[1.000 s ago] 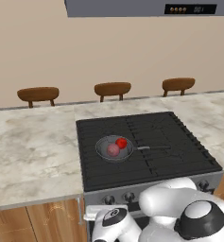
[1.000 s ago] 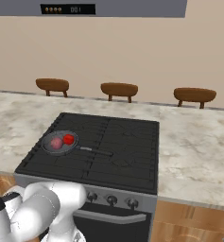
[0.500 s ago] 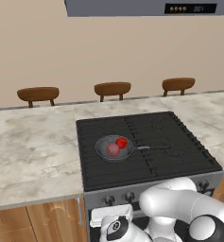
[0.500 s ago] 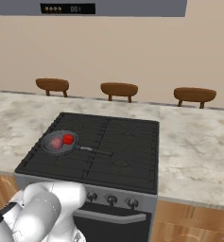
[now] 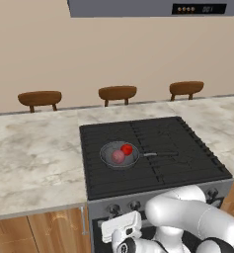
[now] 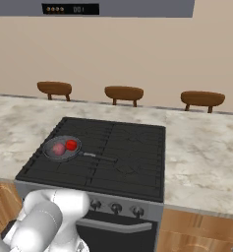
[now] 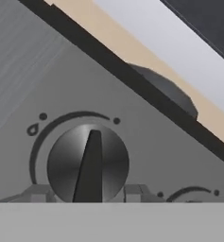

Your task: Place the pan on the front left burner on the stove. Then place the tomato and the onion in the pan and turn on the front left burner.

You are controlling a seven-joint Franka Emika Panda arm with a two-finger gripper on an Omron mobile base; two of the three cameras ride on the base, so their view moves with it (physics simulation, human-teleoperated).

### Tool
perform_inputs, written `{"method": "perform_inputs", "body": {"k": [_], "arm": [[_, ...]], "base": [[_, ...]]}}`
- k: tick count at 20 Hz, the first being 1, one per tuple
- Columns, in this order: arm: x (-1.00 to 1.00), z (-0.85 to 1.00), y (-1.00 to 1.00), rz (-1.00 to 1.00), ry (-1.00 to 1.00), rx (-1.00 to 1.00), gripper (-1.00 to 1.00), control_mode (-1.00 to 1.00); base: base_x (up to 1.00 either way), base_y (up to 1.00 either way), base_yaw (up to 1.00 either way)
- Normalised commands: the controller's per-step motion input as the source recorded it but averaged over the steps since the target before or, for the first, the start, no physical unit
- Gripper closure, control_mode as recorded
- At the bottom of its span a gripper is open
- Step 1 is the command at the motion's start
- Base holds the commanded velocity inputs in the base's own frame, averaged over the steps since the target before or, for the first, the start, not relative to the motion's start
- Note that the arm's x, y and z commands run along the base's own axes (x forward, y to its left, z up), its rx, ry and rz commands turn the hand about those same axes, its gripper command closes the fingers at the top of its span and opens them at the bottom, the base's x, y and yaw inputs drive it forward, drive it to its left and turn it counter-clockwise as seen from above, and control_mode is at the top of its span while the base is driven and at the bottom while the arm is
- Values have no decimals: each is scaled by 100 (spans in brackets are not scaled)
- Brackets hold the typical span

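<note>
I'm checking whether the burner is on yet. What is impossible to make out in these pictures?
- Gripper jaws: hand view; only tip stubs flank the knob, grip unclear.
- Flame at the front left burner: base views; the pan covers its center.
- Other knobs: right base view; too small to read.

Pan with tomato and onion on the stove's front left burner

The pan (image 6: 63, 148) sits on the front left burner (image 6: 59, 153) of the stove (image 6: 132, 147), near its left edge, handle pointing right toward the middle. In it the tomato (image 6: 71, 144) lies just beside the onion (image 6: 59, 148). Knobs (image 6: 116, 208) line the stove's front edge. Counter (image 6: 201, 157) lies on both sides; three chairs (image 6: 124, 92) stand behind its back edge.
</note>
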Motion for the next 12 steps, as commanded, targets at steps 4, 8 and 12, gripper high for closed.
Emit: {"method": "perform_inputs", "body": {"k": [4,8,12], "arm": [[4,43,0,10,-14,-41,100,-100],[0,34,0,10,-12,-42,100,-100],[0,31,0,10,-12,-42,100,-100]], "base": [[0,0,0],[0,0,0],[0,0,0]]}}
